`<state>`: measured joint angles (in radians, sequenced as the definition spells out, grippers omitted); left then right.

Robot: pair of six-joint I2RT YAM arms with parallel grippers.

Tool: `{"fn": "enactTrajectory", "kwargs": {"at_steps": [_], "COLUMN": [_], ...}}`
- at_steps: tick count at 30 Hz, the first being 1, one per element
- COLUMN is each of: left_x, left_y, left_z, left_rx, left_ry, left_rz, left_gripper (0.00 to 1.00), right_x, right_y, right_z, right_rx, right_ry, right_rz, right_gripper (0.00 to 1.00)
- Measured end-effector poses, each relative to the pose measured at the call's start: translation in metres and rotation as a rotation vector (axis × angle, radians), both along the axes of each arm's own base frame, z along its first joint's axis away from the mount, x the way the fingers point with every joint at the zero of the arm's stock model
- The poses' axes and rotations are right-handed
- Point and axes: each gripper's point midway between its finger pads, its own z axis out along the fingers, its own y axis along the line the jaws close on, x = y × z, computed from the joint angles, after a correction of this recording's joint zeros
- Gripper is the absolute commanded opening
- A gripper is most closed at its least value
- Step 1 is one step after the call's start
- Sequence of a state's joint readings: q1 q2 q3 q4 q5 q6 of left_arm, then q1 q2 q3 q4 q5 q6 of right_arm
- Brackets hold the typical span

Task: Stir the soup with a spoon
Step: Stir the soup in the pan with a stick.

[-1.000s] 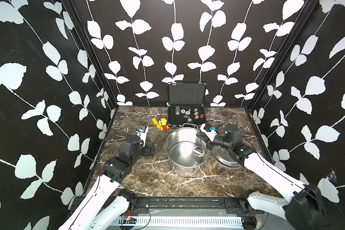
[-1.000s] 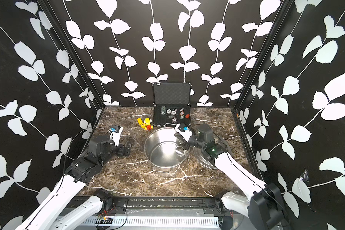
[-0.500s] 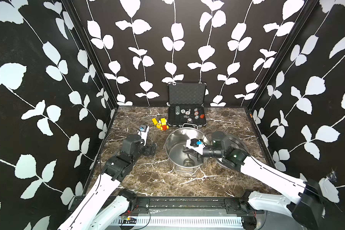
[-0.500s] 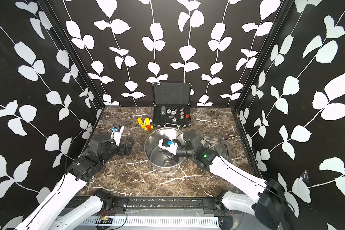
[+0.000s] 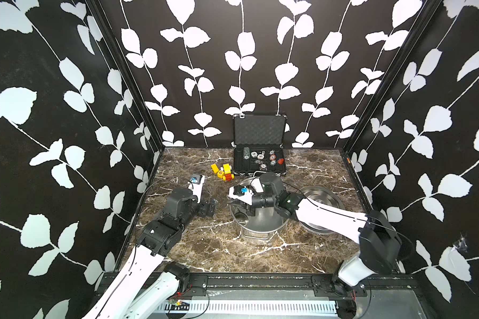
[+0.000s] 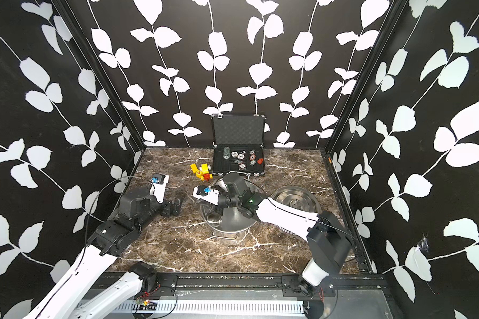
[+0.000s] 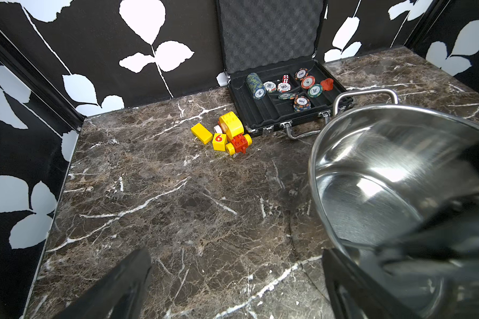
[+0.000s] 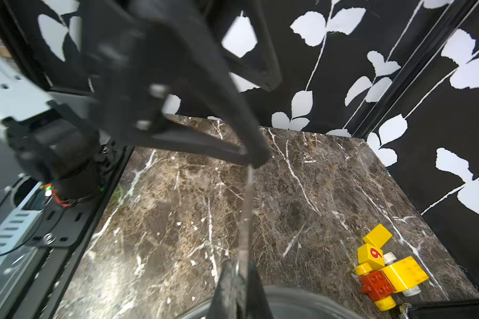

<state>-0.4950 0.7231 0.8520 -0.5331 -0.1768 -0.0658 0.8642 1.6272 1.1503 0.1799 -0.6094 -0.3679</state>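
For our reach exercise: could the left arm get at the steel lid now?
Probably not: the lid lies beyond the pot, and the right arm stretches across between it and the left gripper.

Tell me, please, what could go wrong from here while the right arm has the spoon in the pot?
1. The left gripper stands open beside the pot and does not hold it, so a push from the spoon, clamped in the right gripper, may slide the pot.
2. The right forearm hangs over the lid and might knock it.
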Motion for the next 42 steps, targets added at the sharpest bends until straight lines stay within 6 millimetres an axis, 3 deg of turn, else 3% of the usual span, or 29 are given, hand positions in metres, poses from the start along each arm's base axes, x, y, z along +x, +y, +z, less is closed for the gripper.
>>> {"fn": "enactTrajectory", "kwargs": {"at_steps": [3, 9, 12, 16, 23, 30, 35, 42], "left_x": [-0.001, -0.005, -0.006, -0.006, -0.005, -0.002, 0.0, 0.001], "left_y": [0.001, 0.004, 0.005, 0.005, 0.005, 0.004, 0.003, 0.002], "left_z": [0.0, 0.002, 0.003, 0.003, 0.002, 0.001, 0.0, 0.003], "left_rx": [0.003, 0.008, 0.006, 0.011, 0.015, 0.017, 0.018, 0.006], "left_ry": [-0.001, -0.006, -0.011, -0.011, -0.011, -0.009, -0.005, -0.018], "left_rz": [-0.002, 0.003, 0.004, 0.004, 0.004, 0.006, 0.007, 0.01], "left_gripper": [0.99, 0.99, 0.99, 0.99, 0.99, 0.99, 0.99, 0.99], "right_x": [0.023, 0.076, 0.089, 0.093, 0.072, 0.03, -0.005, -0.051], "right_y": [-0.005, -0.038, -0.061, -0.097, -0.15, -0.166, -0.153, -0.101], "right_z": [-0.001, 0.005, 0.003, 0.002, 0.023, 0.021, 0.019, 0.019], "right_rx": [0.013, 0.048, 0.054, 0.053, 0.074, 0.067, 0.061, 0.025], "right_ry": [-0.004, 0.003, 0.012, 0.029, 0.001, 0.031, 0.056, 0.054], "right_rz": [-0.04, -0.168, -0.226, -0.299, -0.39, -0.366, -0.283, -0.097], "right_gripper": [0.0, 0.0, 0.0, 0.0, 0.0, 0.0, 0.0, 0.0]}}
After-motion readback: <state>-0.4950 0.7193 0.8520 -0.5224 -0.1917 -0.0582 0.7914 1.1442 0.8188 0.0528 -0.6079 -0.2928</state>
